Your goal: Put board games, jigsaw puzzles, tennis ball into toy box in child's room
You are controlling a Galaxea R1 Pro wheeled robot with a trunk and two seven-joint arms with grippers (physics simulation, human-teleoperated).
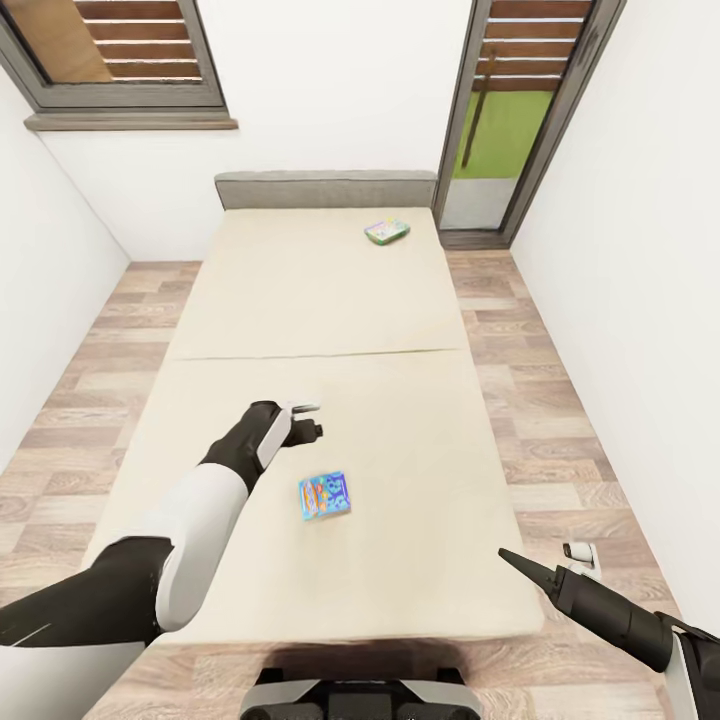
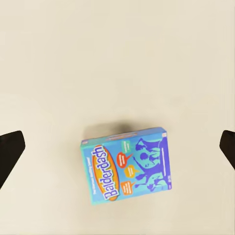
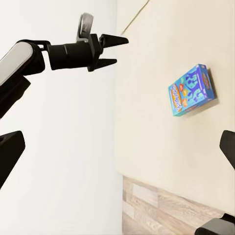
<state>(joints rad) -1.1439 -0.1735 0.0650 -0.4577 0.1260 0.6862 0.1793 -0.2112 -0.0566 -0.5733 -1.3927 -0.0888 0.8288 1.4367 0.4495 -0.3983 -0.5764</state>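
A cream bed (image 1: 320, 330) runs away from the robot, with wood floor on both sides. The left hand (image 1: 308, 420) hovers over the near half of the bed, its two dark fingers apart and holding nothing. A blue game box (image 1: 324, 495) lies flat on the mattress just below and slightly nearer the robot than this hand, not touching it. Orange and white lettering on the lid reads "Balderdash" (image 2: 106, 171), beside dark blue dancing figures and small speech bubbles too small to read. A second game box (image 1: 386, 232), green and multicoloured, lies far beyond the left hand near the grey headboard (image 1: 325, 188); its print is unreadable. The right hand (image 1: 515, 561) hangs off the bed's near right corner, well apart from both boxes; its fingers stand apart and empty.

The likely risks: the blue box is thin and lies flat, so fingers coming straight down could press into the soft mattress and slide over the lid, or push the box away instead of gripping its edges. The far box probably lies beyond reach without moving the base.
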